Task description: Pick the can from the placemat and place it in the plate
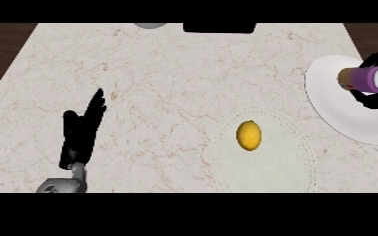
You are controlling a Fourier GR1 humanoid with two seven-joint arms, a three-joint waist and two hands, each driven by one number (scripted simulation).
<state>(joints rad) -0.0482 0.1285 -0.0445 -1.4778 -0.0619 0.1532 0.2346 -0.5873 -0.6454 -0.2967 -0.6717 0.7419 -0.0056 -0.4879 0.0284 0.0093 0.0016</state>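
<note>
A purple can [361, 78] with a tan end lies sideways over the white plate [332, 105] at the right edge. My right hand [366, 98] is curled round the can, only its dark fingers showing above and below it at the picture's border. The pale round placemat [284, 160] lies at the lower right and carries a yellow lemon [249, 135]. My left hand [83, 127] rests at the lower left, fingers straight and pointing away from me, holding nothing.
The marble counter [170, 75] fills the view. A dark rectangular object [219, 27] and a grey round object [150, 25] sit at the far edge. Dark wood [13, 40] shows beyond the counter's left and right sides.
</note>
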